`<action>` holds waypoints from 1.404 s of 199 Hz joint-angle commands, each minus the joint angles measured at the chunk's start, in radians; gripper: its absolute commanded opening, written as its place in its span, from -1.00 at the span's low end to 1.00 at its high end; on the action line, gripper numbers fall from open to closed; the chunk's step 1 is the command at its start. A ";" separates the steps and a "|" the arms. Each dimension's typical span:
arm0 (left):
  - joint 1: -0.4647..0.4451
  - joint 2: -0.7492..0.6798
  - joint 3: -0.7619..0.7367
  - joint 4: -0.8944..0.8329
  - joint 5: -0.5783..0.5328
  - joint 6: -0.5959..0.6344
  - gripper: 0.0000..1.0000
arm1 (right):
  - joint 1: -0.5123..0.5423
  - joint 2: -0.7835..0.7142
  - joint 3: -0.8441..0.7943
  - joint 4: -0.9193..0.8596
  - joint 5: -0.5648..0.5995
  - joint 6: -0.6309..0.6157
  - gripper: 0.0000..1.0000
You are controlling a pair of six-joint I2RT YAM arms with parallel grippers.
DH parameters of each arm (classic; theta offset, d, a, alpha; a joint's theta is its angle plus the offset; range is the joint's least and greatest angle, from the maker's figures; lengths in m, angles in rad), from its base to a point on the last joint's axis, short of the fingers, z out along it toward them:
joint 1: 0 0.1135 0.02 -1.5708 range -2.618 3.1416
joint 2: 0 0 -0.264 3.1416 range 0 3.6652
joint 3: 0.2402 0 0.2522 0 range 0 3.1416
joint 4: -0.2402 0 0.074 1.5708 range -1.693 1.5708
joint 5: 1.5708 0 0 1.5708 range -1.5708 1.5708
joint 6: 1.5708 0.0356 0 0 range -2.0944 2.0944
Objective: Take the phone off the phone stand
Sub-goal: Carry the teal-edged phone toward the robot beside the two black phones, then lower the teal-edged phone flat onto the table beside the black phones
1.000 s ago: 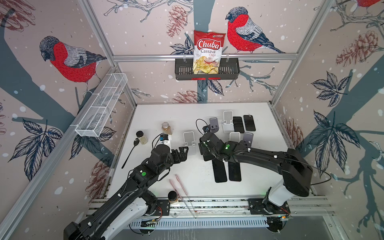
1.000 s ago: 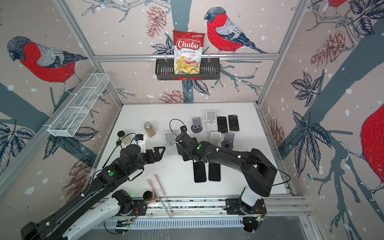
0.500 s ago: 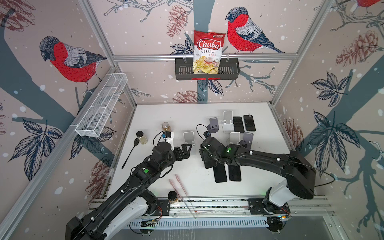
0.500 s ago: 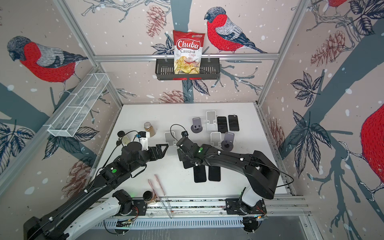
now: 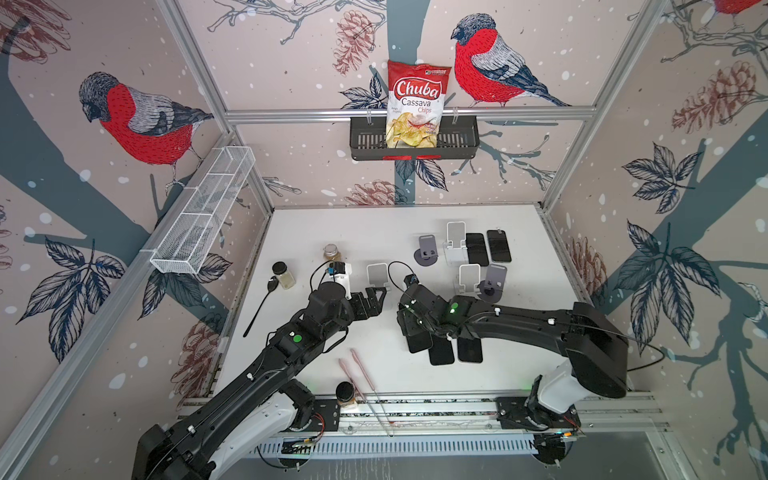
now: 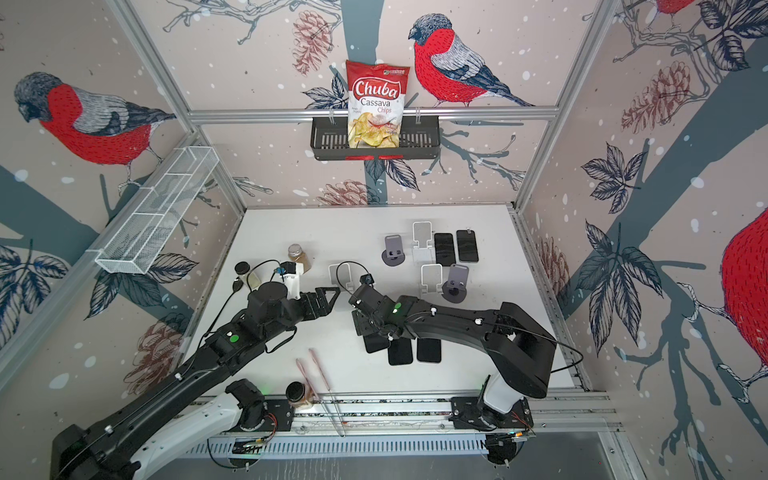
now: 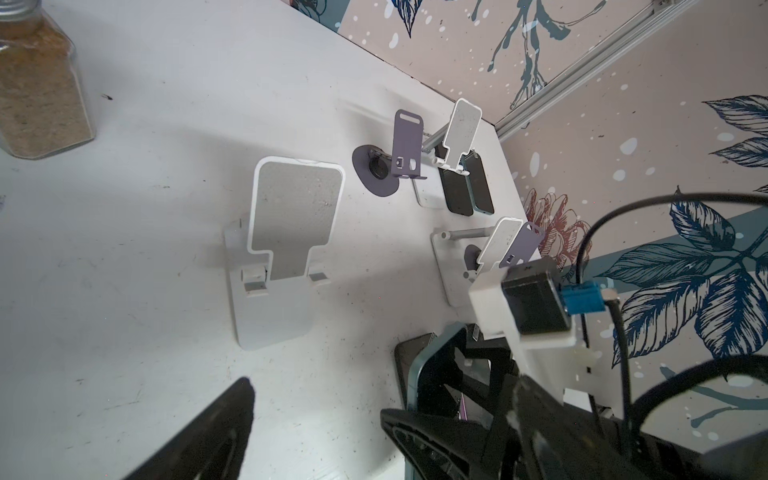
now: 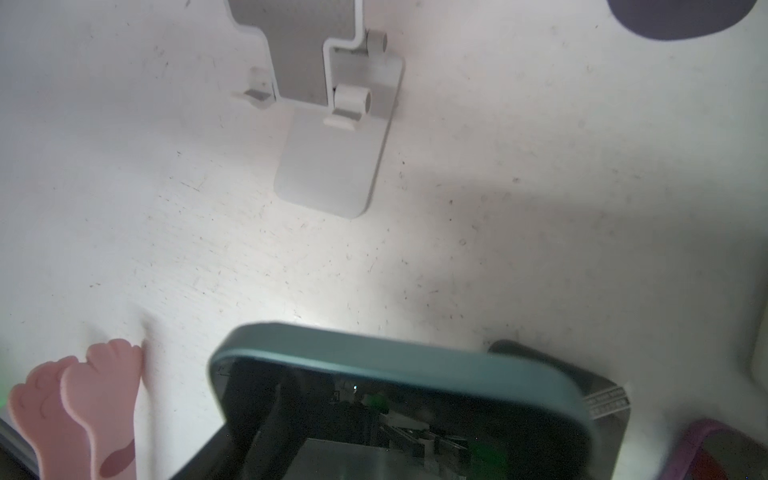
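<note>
My right gripper is shut on the phone, a dark slab in a teal case, and the phone hides the fingers in the right wrist view. It hangs tilted, low over the table, in front of the phone stand, partly over a flat phone. The white stand is empty, its grey pad bare. To the stand's left front my left gripper is open, with only table between its fingers. The teal edge of the phone shows in the left wrist view.
Two more phones lie flat by the held one. Behind stand purple and white stands and two flat phones. Spice jars, a spoon and pink sticks lie left and front.
My right gripper has carried the phone away from the stand toward the table's front and lower. My left gripper has shifted a little toward the stand, still open.
</note>
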 commanded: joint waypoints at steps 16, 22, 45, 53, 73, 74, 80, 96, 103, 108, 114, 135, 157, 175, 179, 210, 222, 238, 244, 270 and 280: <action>0.002 0.000 -0.018 0.068 0.026 0.004 0.93 | 0.022 0.020 -0.003 0.016 -0.019 0.045 0.32; 0.002 0.000 -0.019 0.068 0.027 0.003 0.93 | 0.024 0.025 -0.003 0.017 -0.024 0.048 0.32; 0.002 0.000 -0.021 0.065 0.029 0.004 0.93 | 0.031 0.045 -0.006 0.019 -0.036 0.064 0.33; 0.002 -0.001 -0.021 0.062 0.028 0.004 0.93 | 0.031 0.052 -0.006 0.019 -0.038 0.071 0.33; 0.002 -0.003 -0.019 0.060 0.027 0.007 0.92 | 0.031 0.078 -0.001 0.017 -0.040 0.087 0.33; 0.001 -0.004 -0.020 0.060 0.026 0.007 0.93 | 0.031 0.079 -0.001 0.017 -0.041 0.087 0.33; 0.002 -0.005 -0.021 0.060 0.026 0.007 0.93 | 0.031 0.085 0.001 0.018 -0.044 0.090 0.33; 0.002 -0.008 -0.021 0.060 0.027 0.006 0.93 | 0.031 0.099 0.010 0.024 -0.056 0.095 0.34; 0.002 -0.008 -0.022 0.060 0.027 0.007 0.93 | 0.030 0.106 0.015 0.026 -0.061 0.097 0.34; 0.002 -0.010 -0.022 0.060 0.027 0.008 0.93 | 0.030 0.110 0.019 0.026 -0.062 0.100 0.34; 0.001 -0.009 -0.022 0.058 0.026 0.008 0.93 | 0.030 0.115 0.022 0.027 -0.066 0.101 0.34; 0.003 -0.014 -0.021 0.055 0.025 0.007 0.93 | 0.028 0.131 0.032 0.031 -0.078 0.105 0.34; 0.002 -0.025 -0.025 0.050 0.023 0.007 0.93 | 0.025 0.150 0.037 0.030 -0.084 0.114 0.35; 0.002 -0.033 -0.025 0.044 0.018 0.008 0.93 | 0.021 0.165 0.037 0.030 -0.089 0.122 0.35; 0.003 -0.035 -0.024 0.043 0.018 0.009 0.93 | 0.019 0.168 0.037 0.031 -0.091 0.124 0.35; 0.002 -0.040 -0.023 0.040 0.016 0.011 0.93 | 0.011 0.186 0.036 0.042 -0.093 0.124 0.34; 0.002 -0.040 -0.022 0.040 0.018 0.011 0.93 | 0.011 0.193 0.038 0.042 -0.093 0.124 0.34; 0.002 -0.040 -0.020 0.040 0.022 0.010 0.93 | 0.010 0.201 0.038 0.038 -0.082 0.127 0.35; 0.003 -0.040 -0.019 0.040 0.022 0.011 0.93 | 0.010 0.205 0.038 0.036 -0.079 0.129 0.36; 0.002 -0.049 -0.020 0.037 0.022 0.011 0.93 | 0.011 0.223 0.046 0.027 -0.069 0.137 0.37; 0.002 -0.053 -0.021 0.034 0.022 0.011 0.93 | 0.011 0.233 0.054 0.017 -0.065 0.140 0.37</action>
